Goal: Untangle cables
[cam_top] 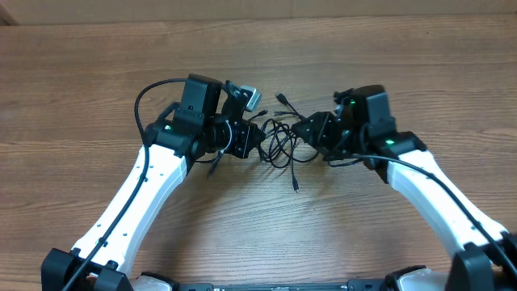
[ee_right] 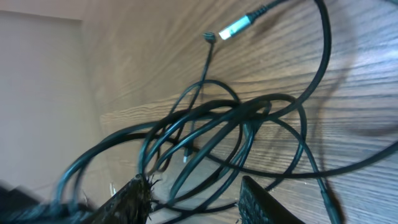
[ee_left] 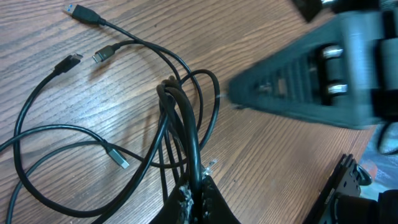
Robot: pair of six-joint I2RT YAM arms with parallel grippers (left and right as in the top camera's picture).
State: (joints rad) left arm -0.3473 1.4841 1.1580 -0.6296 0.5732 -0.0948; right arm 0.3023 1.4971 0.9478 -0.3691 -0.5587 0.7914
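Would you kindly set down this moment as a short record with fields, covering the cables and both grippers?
table: wooden
cables: thin, black, tangled in overlapping loops between the two arms
left gripper: shut on a bunch of cable loops
right gripper: open, strands passing between its fingers
plug ends: several lying free on the table

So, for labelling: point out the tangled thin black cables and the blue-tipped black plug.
tangled thin black cables (ee_left: 176, 106): left wrist view, on the bunched loops.
blue-tipped black plug (ee_left: 81, 12): left wrist view, on the plug body.
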